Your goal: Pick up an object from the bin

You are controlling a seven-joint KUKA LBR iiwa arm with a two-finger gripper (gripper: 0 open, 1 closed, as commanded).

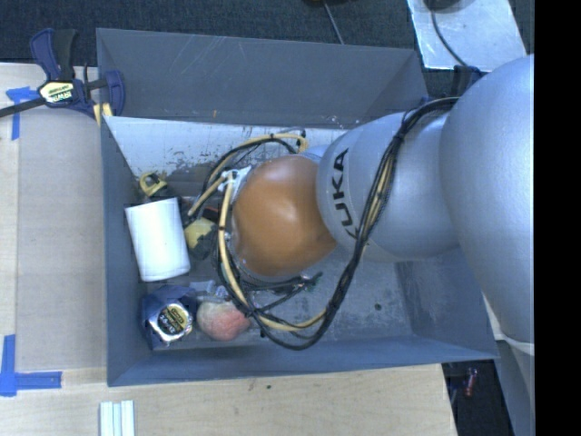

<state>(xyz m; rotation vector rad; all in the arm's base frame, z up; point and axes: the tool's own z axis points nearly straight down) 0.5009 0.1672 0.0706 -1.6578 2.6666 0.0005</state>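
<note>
Right at the left edge of the wrist sits a small yellow lumpy thing (200, 232), wedged between the robot and a white upright cylinder (159, 237) in the left half of the bin. That is the likeliest target, I'd say, though nothing confirms it. The gripper is down there under the round orange cover (272, 216), hidden from above, so open or closed, I cannot tell, and I can't say it holds anything.

Just below the cover, near the front wall, lies a pinkish round fruit-like ball (221, 321), and touching its left side is a blue and yellow tape measure (171, 321). Up in the far left corner there's a small yellow and black piece (150, 185), too small to name.

Now the worries. Everything is crowded on the left, so a closing grip could catch two things or shove the white cylinder over. The ball looks ready to roll off at a nudge. And watch those yellow and black cables (290, 330) looping low around the wrist: on the lift they could hook something and drag it along the grey metal bin (272, 366). The big silver arm (408, 189) covers the right half.
</note>
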